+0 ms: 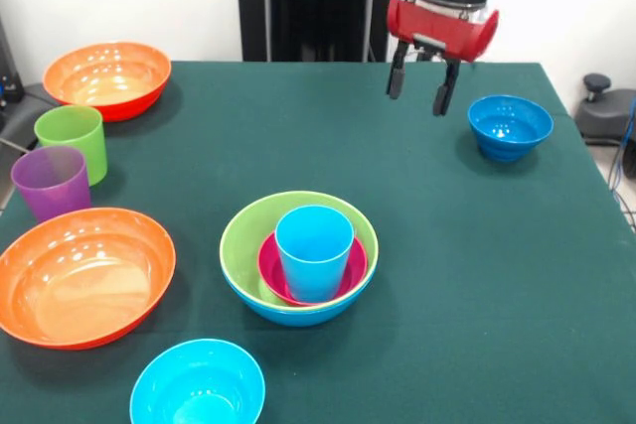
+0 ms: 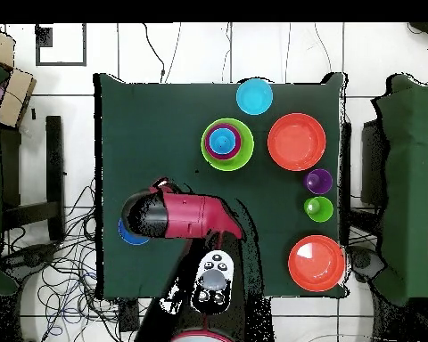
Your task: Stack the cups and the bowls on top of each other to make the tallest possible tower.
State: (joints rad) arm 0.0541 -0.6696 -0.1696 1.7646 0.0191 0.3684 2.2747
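Note:
The tower [image 1: 298, 255] stands mid-table: a lime green bowl nested in a blue one, a magenta small bowl [image 1: 273, 270] inside, and a light blue cup [image 1: 314, 250] upright on top. It shows again as the tower [image 2: 226, 144] in the overhead view. My gripper [image 1: 419, 86] hangs open and empty above the cloth, left of the dark blue small bowl [image 1: 510, 126]. From overhead, the arm [image 2: 186, 216] covers most of that dark blue bowl [image 2: 127, 237]. A lime green cup [image 1: 72, 141] and a purple cup [image 1: 52, 181] stand side by side at the left.
Two orange bowls lie at the left: one orange bowl [image 1: 107, 76] far back, the other orange bowl [image 1: 79, 275] near the front. A cyan small bowl [image 1: 197, 384] sits at the front edge. A green cloth [image 1: 477, 275] covers the table.

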